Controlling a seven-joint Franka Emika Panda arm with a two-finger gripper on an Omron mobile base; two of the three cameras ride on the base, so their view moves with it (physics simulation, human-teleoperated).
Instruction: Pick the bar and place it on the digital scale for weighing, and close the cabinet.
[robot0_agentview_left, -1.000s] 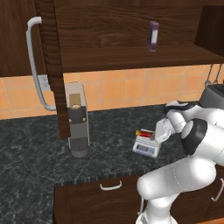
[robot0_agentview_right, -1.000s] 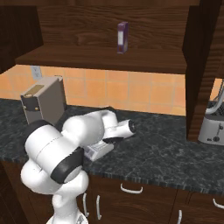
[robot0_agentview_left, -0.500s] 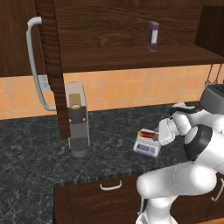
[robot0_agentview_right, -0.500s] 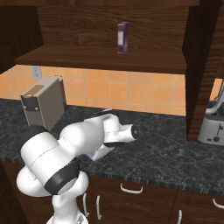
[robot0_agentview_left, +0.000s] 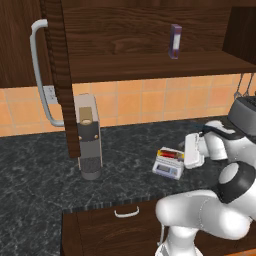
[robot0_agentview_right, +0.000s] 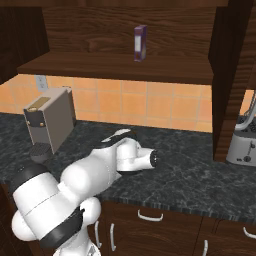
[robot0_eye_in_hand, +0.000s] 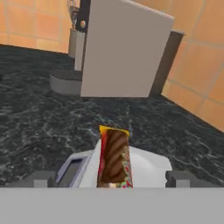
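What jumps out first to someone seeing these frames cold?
Probably the red bar with its yellow end, lying on the light-grey digital scale on the dark counter, with the gripper open and its tips either side of it. Next, the cabinet above stands open, a purple box upright on its shelf. The tall grey coffee machine stands left of the scale in the left base view.

A rendered kitchen: dark marbled table (robot0_agentview_left: 35, 180) with drawers below, orange tiled wall (robot0_agentview_right: 130, 107), dark wood cabinet (robot0_agentview_left: 125, 30) overhead with an open shelf holding a purple box (robot0_agentview_right: 140, 43), a grey coffee machine (robot0_agentview_left: 88, 135), a toaster (robot0_agentview_right: 244, 146), a wall socket (robot0_agentview_left: 50, 93).
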